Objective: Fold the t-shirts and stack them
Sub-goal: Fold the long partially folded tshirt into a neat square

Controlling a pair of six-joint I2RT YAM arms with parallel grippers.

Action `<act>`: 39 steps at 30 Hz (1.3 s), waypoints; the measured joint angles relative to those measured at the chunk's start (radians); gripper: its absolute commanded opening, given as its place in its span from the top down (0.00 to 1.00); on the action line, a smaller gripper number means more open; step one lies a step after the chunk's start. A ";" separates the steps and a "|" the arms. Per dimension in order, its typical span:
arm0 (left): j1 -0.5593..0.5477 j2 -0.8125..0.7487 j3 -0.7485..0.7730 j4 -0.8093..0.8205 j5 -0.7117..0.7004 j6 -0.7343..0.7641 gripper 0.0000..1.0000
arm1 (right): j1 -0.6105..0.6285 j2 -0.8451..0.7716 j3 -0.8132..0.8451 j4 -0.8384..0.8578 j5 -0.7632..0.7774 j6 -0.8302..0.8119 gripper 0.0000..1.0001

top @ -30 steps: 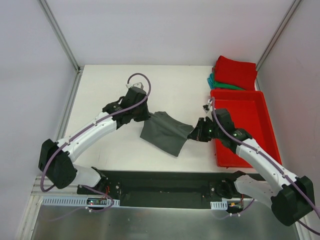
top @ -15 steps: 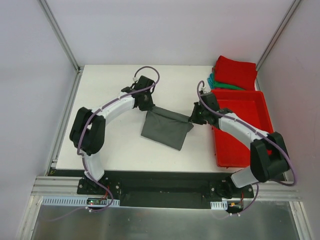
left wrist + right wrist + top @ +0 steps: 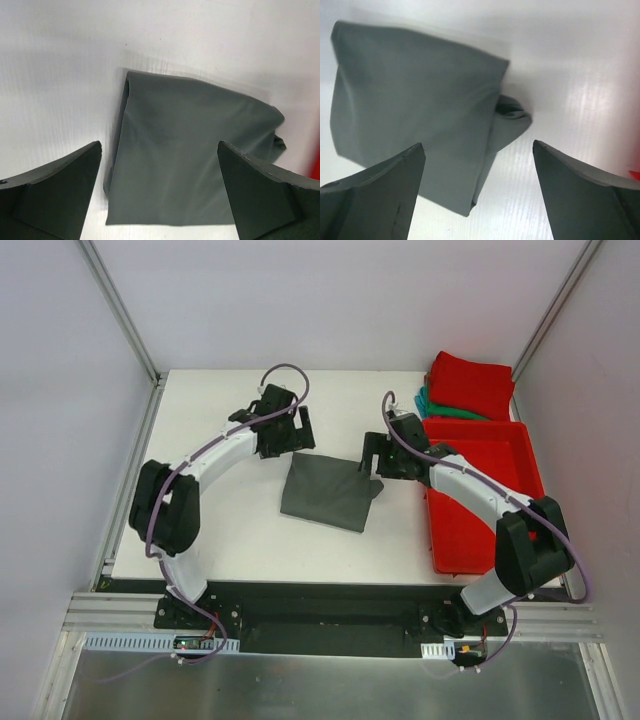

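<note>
My left gripper and right gripper both hang with fingers spread wide, holding nothing, one at each far corner of the grey t-shirt. It lies folded on the table between them, with a bunched lump poking out at its right edge. It looks light, thin and limp. I expect it to sag, so I would pinch through all layers at the corners. I count four shirts: this one, plus a red t-shirt on a green and a teal t-shirt, beyond one red tray.
</note>
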 measured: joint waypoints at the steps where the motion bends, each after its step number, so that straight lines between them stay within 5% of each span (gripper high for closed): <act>1: 0.000 -0.034 -0.019 0.005 0.005 0.000 0.01 | 0.017 -0.003 0.000 0.000 -0.003 -0.005 0.08; 18: 0.000 -0.319 -0.524 0.031 0.005 -0.080 0.01 | 0.095 0.313 0.167 -0.109 0.036 0.084 0.11; 24: 0.000 -0.422 -0.583 0.034 -0.014 -0.114 0.01 | 0.121 0.372 0.220 -0.129 0.039 0.123 0.24; 27: 0.000 -0.457 -0.605 0.036 -0.020 -0.127 0.01 | 0.138 0.381 0.227 -0.117 0.049 0.141 0.45; 30: 0.000 -0.487 -0.622 0.036 -0.028 -0.133 0.01 | 0.148 0.387 0.225 -0.099 0.052 0.150 0.53; 33: 0.000 -0.514 -0.639 0.036 -0.034 -0.136 0.01 | 0.156 0.388 0.218 -0.074 0.057 0.150 0.50; 35: 0.000 -0.531 -0.650 0.037 -0.034 -0.137 0.01 | 0.160 0.388 0.215 -0.058 0.068 0.139 0.33; 39: 0.000 -0.573 -0.676 0.039 -0.034 -0.140 0.01 | 0.166 0.335 0.168 -0.022 0.091 0.094 0.27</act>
